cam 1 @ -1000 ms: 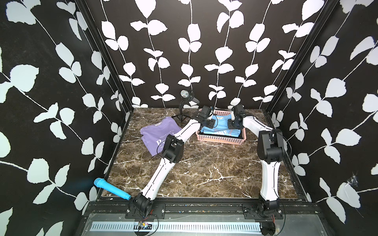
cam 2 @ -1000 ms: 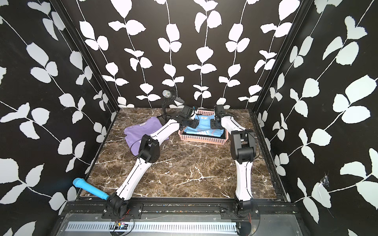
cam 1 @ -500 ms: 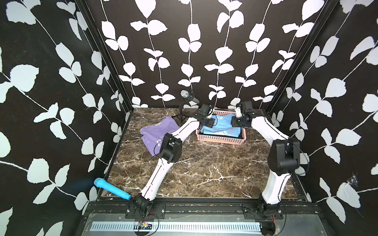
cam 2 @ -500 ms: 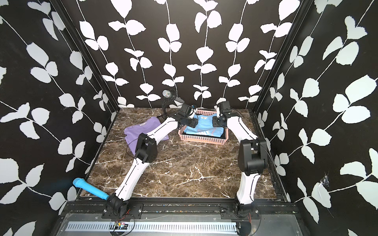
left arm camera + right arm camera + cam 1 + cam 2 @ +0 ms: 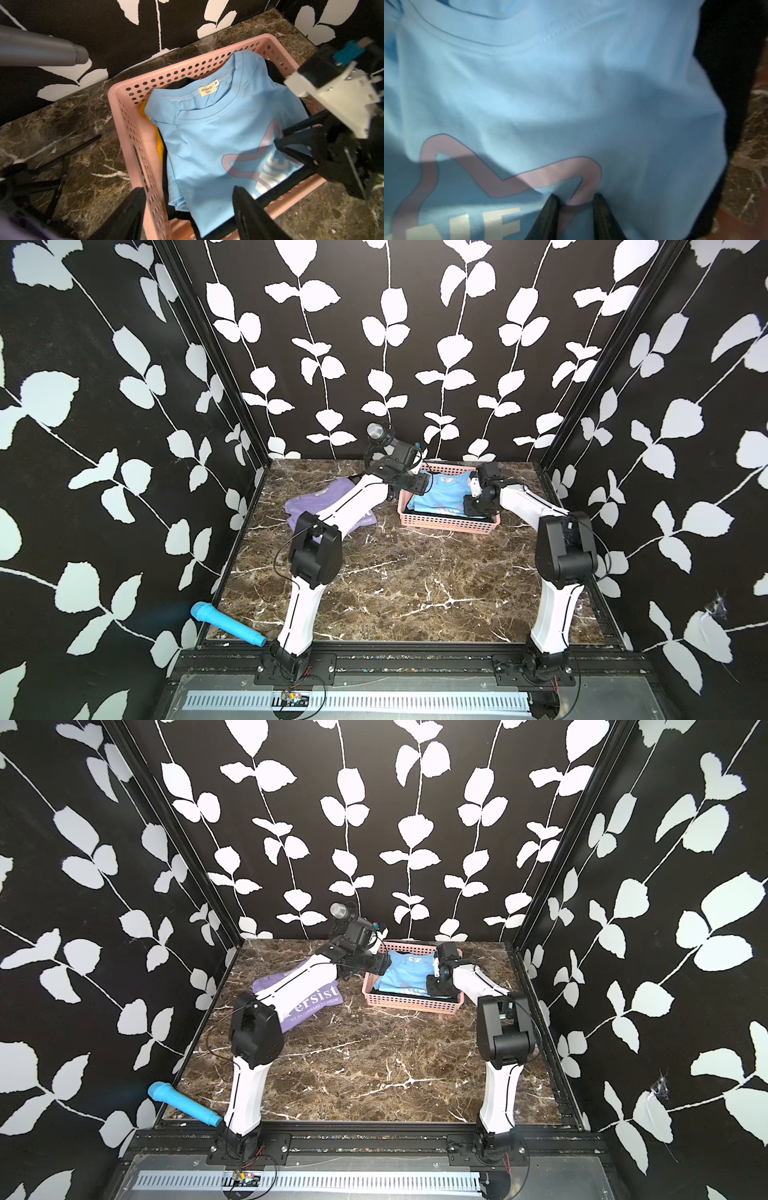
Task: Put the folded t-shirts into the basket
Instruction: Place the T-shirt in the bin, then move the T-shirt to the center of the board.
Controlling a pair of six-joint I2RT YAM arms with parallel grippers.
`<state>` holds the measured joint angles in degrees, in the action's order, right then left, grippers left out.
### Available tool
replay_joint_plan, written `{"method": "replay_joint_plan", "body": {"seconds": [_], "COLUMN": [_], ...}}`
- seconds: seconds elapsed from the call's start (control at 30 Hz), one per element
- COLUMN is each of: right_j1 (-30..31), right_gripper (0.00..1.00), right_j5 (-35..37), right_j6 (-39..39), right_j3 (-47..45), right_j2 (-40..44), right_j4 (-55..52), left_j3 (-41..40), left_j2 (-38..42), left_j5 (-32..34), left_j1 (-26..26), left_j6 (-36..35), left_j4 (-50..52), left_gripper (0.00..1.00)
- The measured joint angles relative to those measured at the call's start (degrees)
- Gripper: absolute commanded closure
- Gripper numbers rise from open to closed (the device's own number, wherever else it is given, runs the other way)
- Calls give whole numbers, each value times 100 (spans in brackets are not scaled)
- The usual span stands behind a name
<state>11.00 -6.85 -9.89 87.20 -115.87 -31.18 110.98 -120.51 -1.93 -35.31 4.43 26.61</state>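
1. Left tool (image 5: 188, 188) is spread wide across the basket (image 5: 449, 523) wall: one finger outside, one over the cloth, gripping nothing.
2. Right tool (image 5: 576, 197) has its tips close together, pressed onto the light blue t-shirt (image 5: 218, 133). Whether it is pinching the cloth, can't tell.
3. That shirt lies on top inside the basket, with the black t-shirt (image 5: 272, 70) and yellow t-shirt (image 5: 158, 141) peeking out beneath.
4. Purple t-shirt (image 5: 320, 1006) sits out on the worktop (image 5: 395, 572) beside the basket, partly hidden behind the left arm.

Marble tabletop (image 5: 415, 572) bears the basket (image 5: 449, 524), purple t-shirt (image 5: 307, 501) and tripod lamp (image 5: 376, 432).
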Motion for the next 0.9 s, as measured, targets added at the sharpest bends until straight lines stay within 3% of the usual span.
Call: {"method": "replay_joint_plan", "body": {"seconds": [0.3,0.5,0.7,0.9], "right_j1": [15,15,63,334], "right_gripper": [56,49,42,37], "right_j5": [20,-313,-586,-651], "right_j6": [63,-116,-365,-452], "right_j3": [98,-334,-973,-1388], "right_j2": [48,953,2159,2863], "right_j4": [-94,203,708,955], "left_j3": [-2376,-3644,-4190,-3991], "left_j2": [1346,2214,2352,1869], "left_j5": [811,1054,970,822], "left_j1": [361,916,1650,2059], "left_j6": [-26,166,407,503], "left_j4": [-254,-448,-597,-568], "left_gripper": [28,28,29,30]}}
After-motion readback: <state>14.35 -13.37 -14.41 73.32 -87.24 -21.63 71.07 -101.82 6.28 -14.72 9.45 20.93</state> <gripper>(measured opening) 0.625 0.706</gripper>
